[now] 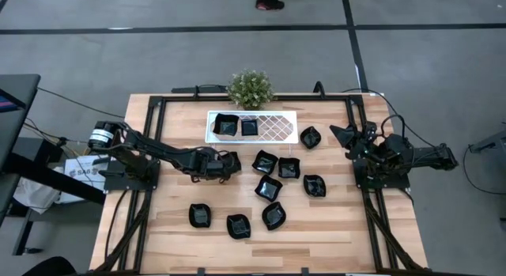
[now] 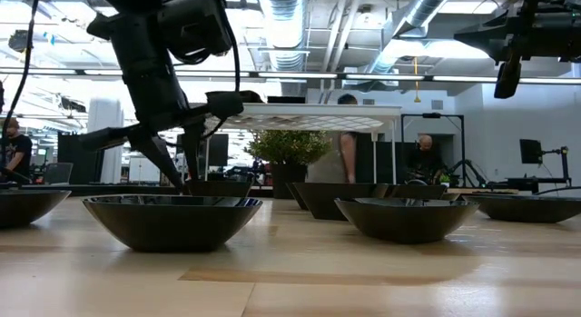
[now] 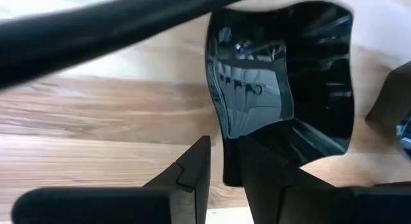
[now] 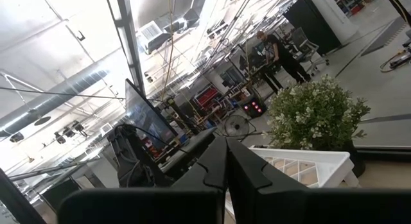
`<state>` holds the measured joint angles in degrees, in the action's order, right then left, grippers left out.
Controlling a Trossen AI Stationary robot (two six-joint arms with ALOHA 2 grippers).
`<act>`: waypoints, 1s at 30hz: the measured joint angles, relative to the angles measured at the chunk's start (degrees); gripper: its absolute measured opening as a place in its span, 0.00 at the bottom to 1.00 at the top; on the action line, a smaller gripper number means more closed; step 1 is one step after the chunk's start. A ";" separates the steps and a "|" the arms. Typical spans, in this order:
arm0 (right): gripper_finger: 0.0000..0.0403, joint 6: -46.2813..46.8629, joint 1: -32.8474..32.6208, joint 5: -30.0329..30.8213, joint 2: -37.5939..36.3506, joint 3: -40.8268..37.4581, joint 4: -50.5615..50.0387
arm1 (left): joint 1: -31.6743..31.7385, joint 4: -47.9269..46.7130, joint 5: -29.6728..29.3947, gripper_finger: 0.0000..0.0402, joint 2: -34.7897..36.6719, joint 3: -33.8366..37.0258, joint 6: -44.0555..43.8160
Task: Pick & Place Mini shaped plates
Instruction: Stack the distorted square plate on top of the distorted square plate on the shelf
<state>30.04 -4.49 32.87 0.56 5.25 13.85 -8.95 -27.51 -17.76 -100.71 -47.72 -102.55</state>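
Several glossy black mini shaped plates (image 1: 268, 187) lie scattered on the wooden table, and two more (image 1: 225, 126) sit in the white lattice tray (image 1: 273, 127). My left gripper (image 1: 225, 164) reaches in from the table's left, low over a wavy-edged square plate (image 3: 282, 83), and is part open astride its rim. In the low view this gripper (image 2: 182, 172) points down at that plate (image 2: 218, 186). My right gripper (image 1: 348, 138) hangs raised at the table's right side, shut and empty (image 4: 225, 163). My left gripper is about to pinch the rim (image 3: 229, 161) of the wavy square plate at one side. One finger (image 3: 266, 172) is inside the hollow and the other finger (image 3: 192, 169) is outside. The fingers come from above, slanting in from the table's left. The plate rests flat on the table.
A small green potted plant (image 1: 251, 88) stands at the far edge, behind the tray. Loose plates crowd the middle and near part of the table, one (image 1: 265, 161) just right of my left gripper. Bare wood shows at the near left (image 1: 150, 221). People stand in the room beyond.
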 joint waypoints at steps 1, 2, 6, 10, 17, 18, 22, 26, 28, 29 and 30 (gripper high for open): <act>0.00 0.00 0.00 -0.01 0.00 -0.01 0.00 | 0.00 0.68 0.47 0.20 -0.39 0.00 0.00; 0.00 0.00 -0.02 -0.01 0.02 -0.01 0.02 | 0.00 0.90 1.07 0.20 -0.86 0.00 0.00; 0.00 0.01 -0.02 -0.01 0.02 -0.01 0.15 | 0.01 2.80 2.78 0.20 -2.55 0.00 0.01; 0.00 0.00 -0.02 -0.03 0.02 -0.01 0.15 | -0.07 3.29 3.42 0.18 -2.77 -0.02 -0.01; 0.00 0.04 0.00 -0.03 0.02 -0.01 0.14 | -0.04 3.66 4.71 0.05 -2.77 -0.02 0.00; 0.00 0.04 0.00 -0.02 0.02 -0.01 0.15 | -0.06 3.88 5.08 0.03 -2.77 -0.05 -0.01; 0.00 0.04 0.00 -0.02 0.02 -0.01 0.15 | -0.61 4.07 6.53 0.02 -1.44 -0.09 0.01; 0.00 0.04 0.00 -0.03 0.02 -0.01 0.07 | -1.77 3.72 6.88 0.02 2.41 -0.07 0.01; 0.00 0.04 0.00 -0.02 0.02 -0.01 0.04 | -2.58 3.20 7.53 0.02 4.80 -0.07 0.05; 0.00 0.04 0.00 -0.01 0.02 -0.01 0.04 | -3.04 2.78 8.36 0.02 6.09 -0.07 0.21; 0.00 0.04 0.00 -0.01 0.02 -0.01 0.02 | -3.58 2.33 9.38 0.02 7.47 -0.07 0.67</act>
<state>30.09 -4.49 32.86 0.58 5.23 13.87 -12.53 -25.19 -8.38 -93.25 -47.79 -101.88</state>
